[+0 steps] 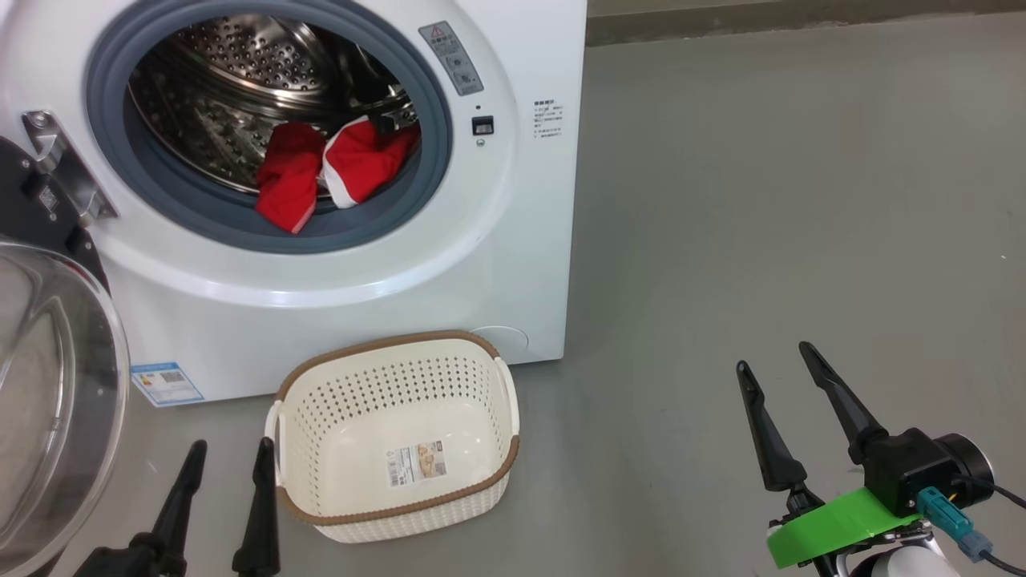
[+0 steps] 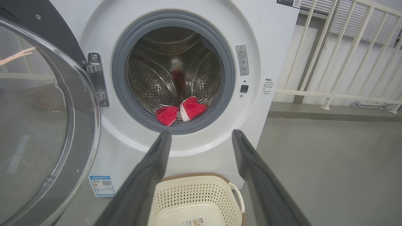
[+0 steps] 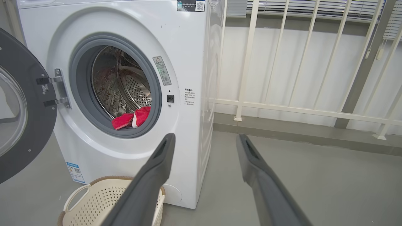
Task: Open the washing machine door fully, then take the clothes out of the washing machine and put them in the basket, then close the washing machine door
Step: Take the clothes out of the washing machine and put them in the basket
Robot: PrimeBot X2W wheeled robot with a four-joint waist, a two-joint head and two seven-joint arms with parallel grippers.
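The white washing machine (image 1: 513,200) (image 2: 276,37) (image 3: 188,47) stands with its door (image 1: 48,401) (image 2: 40,125) (image 3: 19,110) swung wide to the left. Red clothes (image 1: 333,172) (image 2: 180,111) (image 3: 132,117) with white trim lie at the front lip of the steel drum. On the floor before the machine sits the cream basket (image 1: 397,437) (image 2: 194,197) (image 3: 106,197), holding nothing but a paper label. My left gripper (image 1: 228,455) (image 2: 201,138) is open, low, just left of the basket. My right gripper (image 1: 776,357) (image 3: 204,139) is open, far right over bare floor.
Grey floor (image 1: 761,200) stretches to the right of the machine. A white railing (image 3: 298,78) (image 2: 345,62) runs along the wall behind and to the right. The open door's glass bowl bulges out close to my left arm.
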